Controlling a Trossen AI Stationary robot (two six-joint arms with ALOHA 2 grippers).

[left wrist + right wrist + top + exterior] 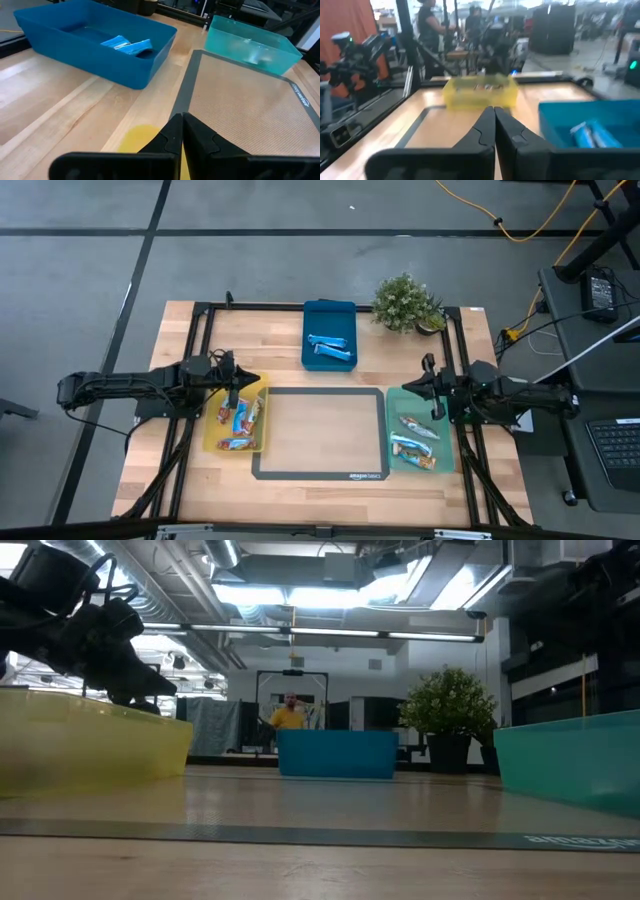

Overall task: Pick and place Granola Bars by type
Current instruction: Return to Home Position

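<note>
Above yellow tray (211, 435), left gripper (180, 122) pressed shut, empty; right gripper (494, 114) likewise shut, empty, at green tray (398, 402) edge. Best: lift straight, draw back clear of thin plastic walls. Bars (240, 418) look sorted: glossy crinkly wrappers, blue pair in blue tray (330, 318), silvery-orange ones in yellow, green trays. Mat (320, 430) matte; table (180, 330) pale wood

Bright, even overhead light, soft shadows.
</note>
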